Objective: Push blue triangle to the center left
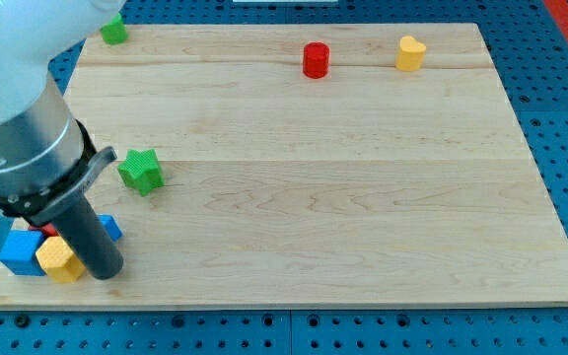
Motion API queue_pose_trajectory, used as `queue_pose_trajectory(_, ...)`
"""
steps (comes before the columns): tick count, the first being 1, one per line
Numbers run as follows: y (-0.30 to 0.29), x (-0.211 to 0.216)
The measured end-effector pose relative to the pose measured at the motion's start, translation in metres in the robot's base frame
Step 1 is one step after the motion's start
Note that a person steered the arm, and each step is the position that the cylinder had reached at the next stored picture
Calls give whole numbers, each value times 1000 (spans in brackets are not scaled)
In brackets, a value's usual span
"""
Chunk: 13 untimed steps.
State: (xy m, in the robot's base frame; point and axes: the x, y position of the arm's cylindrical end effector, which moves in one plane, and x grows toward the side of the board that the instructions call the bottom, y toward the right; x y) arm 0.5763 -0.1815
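Observation:
My tip rests on the wooden board at the view's bottom left. Just left of it sits a tight cluster: a blue block, a yellow block and a sliver of red between them. Another blue piece pokes out right of the rod, just above the tip; its shape is mostly hidden by the rod, so I cannot tell which blue piece is the triangle. The tip touches or nearly touches the yellow block.
A green star-shaped block sits up and right of the tip. A green block is at the top left corner. A red cylinder and a yellow heart-shaped block stand near the top edge. The arm's body covers the left side.

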Motion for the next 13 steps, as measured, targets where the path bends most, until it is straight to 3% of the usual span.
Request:
queue_pose_trajectory(6,-20,-7)
queue_pose_trajectory(10,-36,-84)
queue_pose_trajectory(13,19,-105)
